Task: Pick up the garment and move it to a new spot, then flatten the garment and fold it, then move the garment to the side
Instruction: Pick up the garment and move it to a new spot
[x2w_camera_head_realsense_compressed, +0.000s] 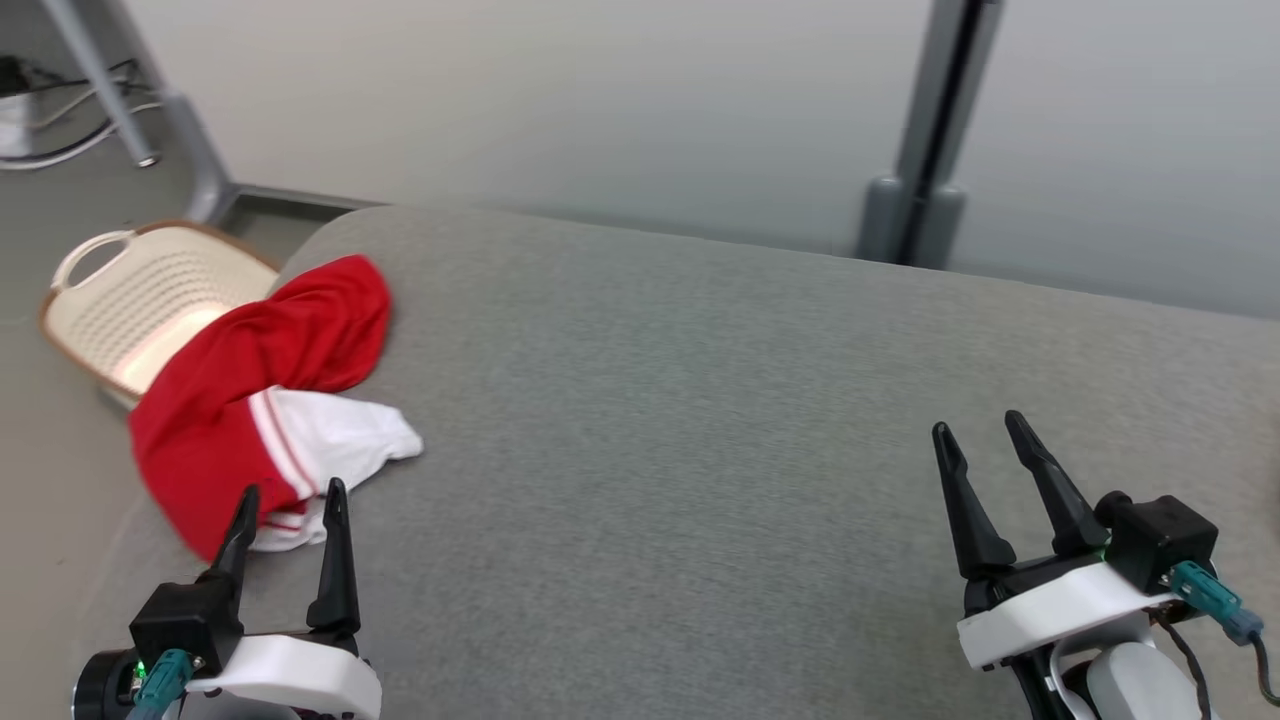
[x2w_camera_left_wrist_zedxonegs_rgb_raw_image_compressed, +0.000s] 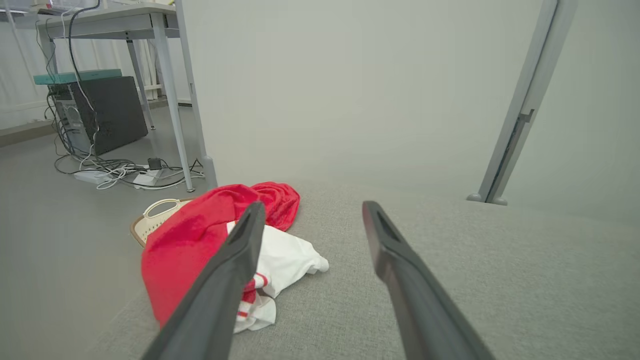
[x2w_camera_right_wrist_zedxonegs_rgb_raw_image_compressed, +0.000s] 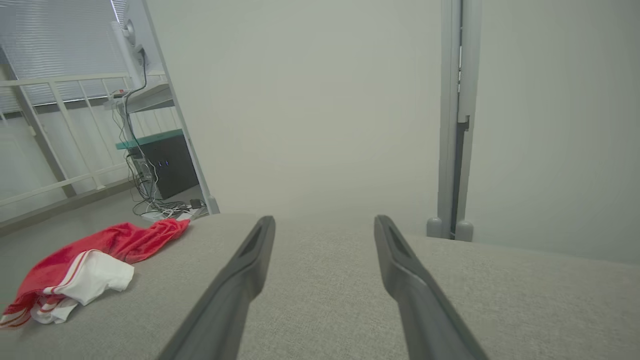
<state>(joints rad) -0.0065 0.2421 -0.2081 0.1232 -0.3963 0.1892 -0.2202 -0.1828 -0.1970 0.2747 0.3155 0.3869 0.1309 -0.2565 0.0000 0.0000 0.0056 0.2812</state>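
1. The crumpled red-and-white cloth garment (x2w_camera_head_realsense_compressed: 250, 400) lies at the left edge of the grey felt-like tabletop (x2w_camera_head_realsense_compressed: 700, 400).
2. The left tool (x2w_camera_head_realsense_compressed: 292, 490), near it, and the right tool (x2w_camera_head_realsense_compressed: 978, 422) are both released, empty.

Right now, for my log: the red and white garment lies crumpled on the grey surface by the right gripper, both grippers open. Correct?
No: the head view shows the garment by the left gripper, far from the right gripper. It does lie crumpled on the grey surface, and both grippers are open.
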